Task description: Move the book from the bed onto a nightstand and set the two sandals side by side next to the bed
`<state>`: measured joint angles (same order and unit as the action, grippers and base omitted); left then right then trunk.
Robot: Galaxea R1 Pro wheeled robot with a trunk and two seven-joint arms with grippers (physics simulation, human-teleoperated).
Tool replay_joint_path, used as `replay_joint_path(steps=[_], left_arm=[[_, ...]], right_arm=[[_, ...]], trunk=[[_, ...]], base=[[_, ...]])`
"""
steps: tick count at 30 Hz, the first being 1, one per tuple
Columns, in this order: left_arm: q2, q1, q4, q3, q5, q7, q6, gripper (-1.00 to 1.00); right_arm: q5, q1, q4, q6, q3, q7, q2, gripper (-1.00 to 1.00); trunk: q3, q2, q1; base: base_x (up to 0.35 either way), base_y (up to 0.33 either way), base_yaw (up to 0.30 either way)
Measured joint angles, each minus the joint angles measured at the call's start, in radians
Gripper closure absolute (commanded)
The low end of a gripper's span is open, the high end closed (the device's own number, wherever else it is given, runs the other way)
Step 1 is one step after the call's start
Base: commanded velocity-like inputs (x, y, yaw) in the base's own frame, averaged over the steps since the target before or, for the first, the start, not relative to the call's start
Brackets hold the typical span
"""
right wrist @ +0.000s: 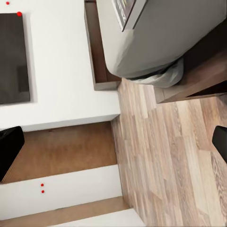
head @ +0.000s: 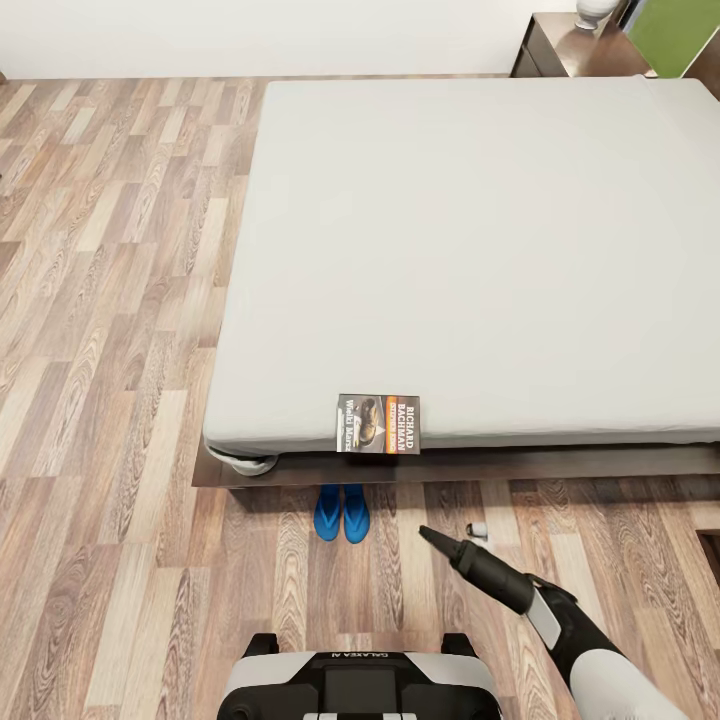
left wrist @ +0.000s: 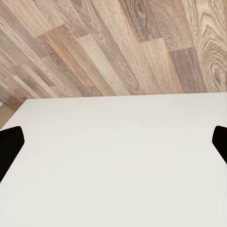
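The book (head: 378,423), dark with an orange band, lies flat at the near edge of the grey bed (head: 480,250), overhanging slightly. Just below it on the floor, two blue sandals (head: 341,512) sit side by side, touching, against the bed's dark frame (head: 560,462). My right gripper (head: 433,539) hovers low over the floor, right of the sandals and apart from them. In the right wrist view the right gripper (right wrist: 113,146) is open and empty, facing the mattress corner (right wrist: 156,42) and a sliver of the book (right wrist: 124,9). My left gripper (left wrist: 113,142) is open and empty.
A dark wood nightstand (head: 560,45) stands at the bed's far right corner with a pale object on top. Wood-plank floor (head: 110,300) stretches left of the bed. The small pale object (head: 478,530) by my right gripper is part of the arm. A flat white surface (left wrist: 113,165) lies under the left gripper.
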<state>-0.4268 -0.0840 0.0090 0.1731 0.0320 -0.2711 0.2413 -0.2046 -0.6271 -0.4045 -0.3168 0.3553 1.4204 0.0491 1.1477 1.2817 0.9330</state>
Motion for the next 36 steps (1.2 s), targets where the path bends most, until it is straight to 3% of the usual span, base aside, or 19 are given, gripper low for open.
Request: replay_joint_path(steps=[10, 16, 36], left_arm=[[0.0, 0.0, -0.002, 0.0, 0.0, 0.0, 0.0, -1.0], [0.0, 0.0, -0.003, 0.0, 0.0, 0.0, 0.0, -1.0], [0.0, 0.0, -0.002, 0.0, 0.0, 0.0, 0.0, -1.0]], right_arm=[[-0.002, -0.034, 0.0, -0.021, 0.004, 0.012, -0.005, -1.0], [-0.033, -0.052, 0.001, -0.038, 0.006, 0.005, -0.001, -1.0], [-0.056, -0.066, 0.0, -0.057, 0.007, 0.001, 0.012, -1.0]], trunk=[[0.0, 0.0, 0.0], [0.0, 0.0, 0.0], [0.0, 0.0, 0.0]], base=[[0.0, 0.0, 0.0], [0.0, 0.0, 0.0], [0.0, 0.0, 0.0]])
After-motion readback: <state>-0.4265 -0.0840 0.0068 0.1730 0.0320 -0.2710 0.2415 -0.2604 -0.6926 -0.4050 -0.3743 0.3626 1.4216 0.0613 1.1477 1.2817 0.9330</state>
